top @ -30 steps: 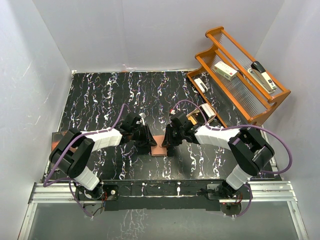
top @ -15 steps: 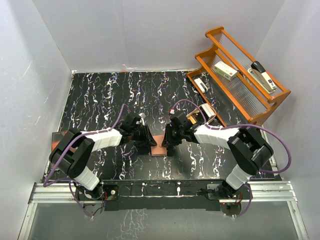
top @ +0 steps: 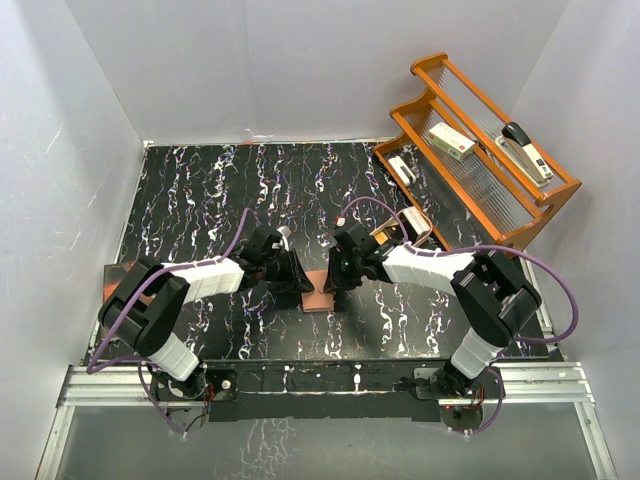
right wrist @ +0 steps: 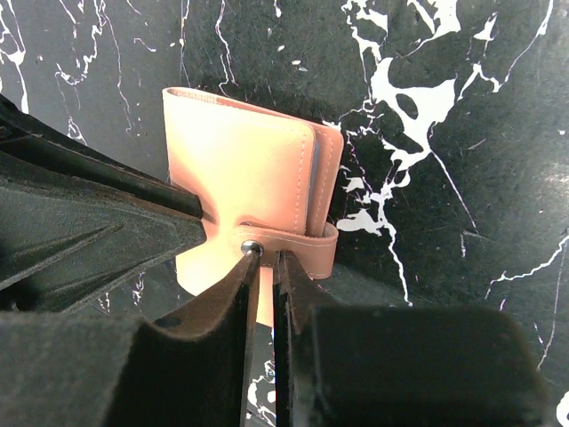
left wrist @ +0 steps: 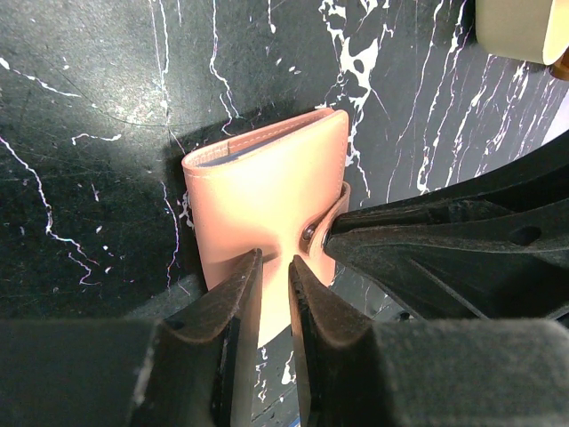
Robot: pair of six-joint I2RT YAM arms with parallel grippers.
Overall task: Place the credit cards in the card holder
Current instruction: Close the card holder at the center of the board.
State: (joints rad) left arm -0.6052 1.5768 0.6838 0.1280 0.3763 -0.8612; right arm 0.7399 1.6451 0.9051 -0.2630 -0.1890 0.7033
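Note:
The card holder (top: 320,296) lies folded shut on the black marbled table between my two arms. It is a peach-pink leather wallet (left wrist: 267,182) with its snap tab (right wrist: 298,242) wrapped over the cover. My left gripper (left wrist: 274,258) rests its tips on the cover, jaws nearly together with only a thin slit and nothing between them. My right gripper (right wrist: 269,253) is shut too, tips pressed at the tab beside the metal snap (right wrist: 252,246). In the top view the two grippers (top: 302,284) (top: 336,284) meet over the wallet. The credit cards are hidden.
A wooden rack (top: 500,215) stands at the back right. It holds a stapler (top: 527,152) and two small boxes (top: 452,141) (top: 402,169). A white object (top: 418,222) lies in front of it. A dark flat item (top: 108,285) sits at the table's left edge.
My right gripper has closed a little more. The left gripper and the card holder have not moved.

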